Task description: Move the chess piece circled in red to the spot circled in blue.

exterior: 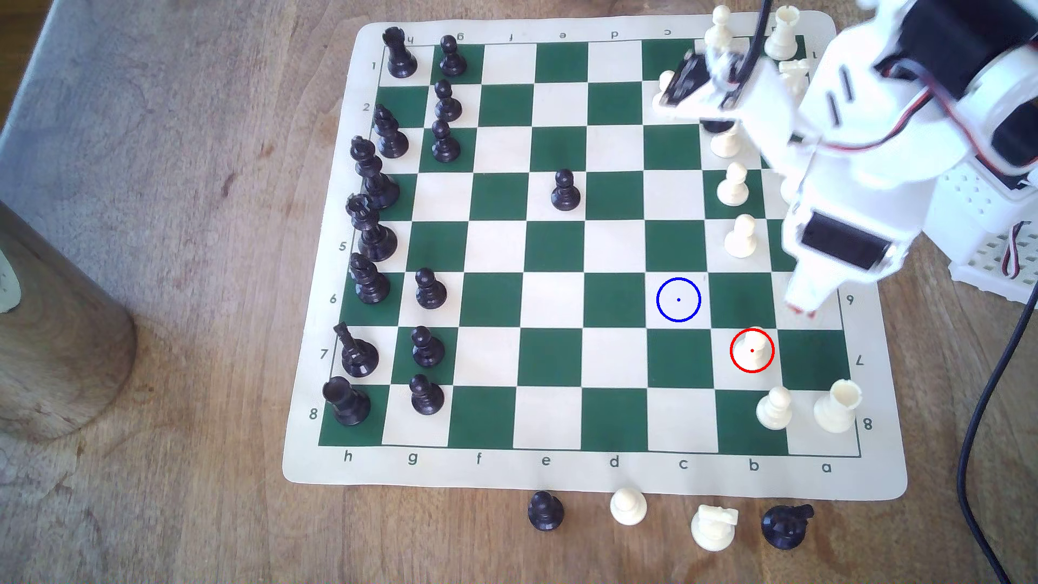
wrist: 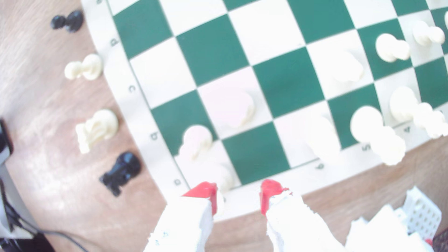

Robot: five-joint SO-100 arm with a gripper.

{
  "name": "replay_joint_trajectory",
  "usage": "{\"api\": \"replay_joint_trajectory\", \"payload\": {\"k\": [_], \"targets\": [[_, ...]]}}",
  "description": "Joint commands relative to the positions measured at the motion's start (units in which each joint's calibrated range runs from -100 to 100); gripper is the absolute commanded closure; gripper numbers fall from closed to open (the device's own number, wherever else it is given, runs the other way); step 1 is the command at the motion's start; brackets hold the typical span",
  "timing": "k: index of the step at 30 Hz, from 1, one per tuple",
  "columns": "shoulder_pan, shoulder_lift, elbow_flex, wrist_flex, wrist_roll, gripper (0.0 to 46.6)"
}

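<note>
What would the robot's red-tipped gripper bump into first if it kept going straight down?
Probably a white chess piece near the green-and-cream chessboard's edge; the open red-tipped gripper seems beside the red-circled cream-white plastic pawn, though depth is unclear.

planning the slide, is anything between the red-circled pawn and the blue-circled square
Nothing visible. The pawn sits one square diagonally from the blue-circled square, and the squares between are bare. The open pincer hovers close by, unobstructed.
</note>
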Motion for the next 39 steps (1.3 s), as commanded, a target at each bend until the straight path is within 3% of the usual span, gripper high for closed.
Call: {"api": "replay_joint_trajectory", "payload": {"k": [1, 16, 30, 36, 39], "targets": [[-0.64, 2.08, 3.96, -6.56, -0.29, 32.6], [1.87, 11.08, 8.67, -15.81, 0.63, 31.6], [2.88, 15.5, 8.67, -19.91, 0.88, 34.1], [2.65, 16.85, 8.67, -20.97, 1.32, 41.8], [2.26, 17.53, 8.67, -21.46, 1.22, 42.3]]}}
